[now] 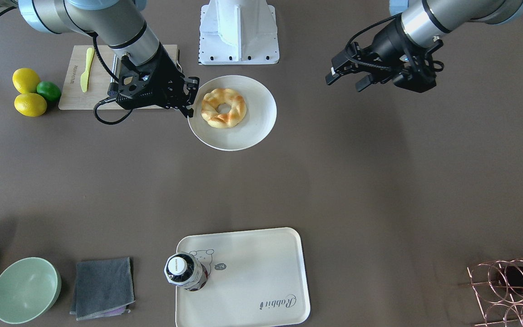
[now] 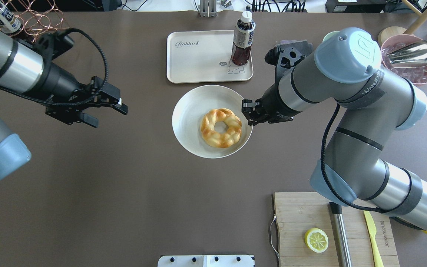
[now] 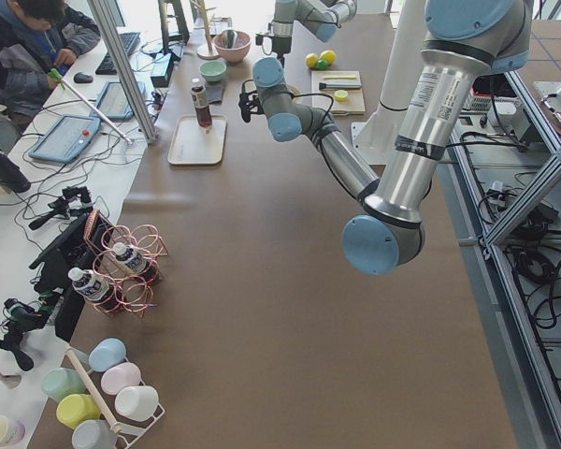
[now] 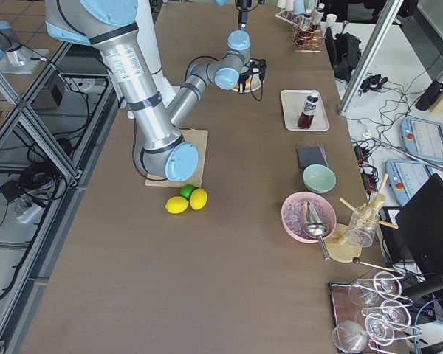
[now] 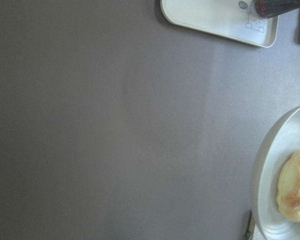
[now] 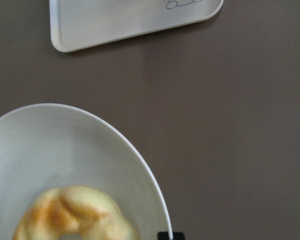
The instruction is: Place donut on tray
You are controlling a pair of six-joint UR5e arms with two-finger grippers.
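The donut [image 1: 224, 107], a golden twisted ring, lies on a round off-white plate [image 1: 261, 118] at mid-table; it also shows in the overhead view [image 2: 221, 127]. My right gripper [image 2: 248, 113] is closed on the plate's rim [image 2: 187, 111], just right of the donut. The cream "Rabbit" tray [image 2: 198, 55] lies beyond the plate, with a dark drink bottle [image 2: 242, 39] standing on its right end. My left gripper [image 2: 106, 115] is open and empty, hovering over bare table well left of the plate. The right wrist view shows the donut [image 6: 75, 215] and a tray corner [image 6: 115, 20].
A wooden cutting board [image 2: 310, 222] with a lemon slice [image 2: 316, 240], a yellow knife and a steel handle lies near the robot's right. Lemons and a lime [image 1: 30, 93], a green bowl [image 1: 25, 290], a grey cloth [image 1: 102, 287] and a wire bottle rack [image 1: 511, 290] stand around.
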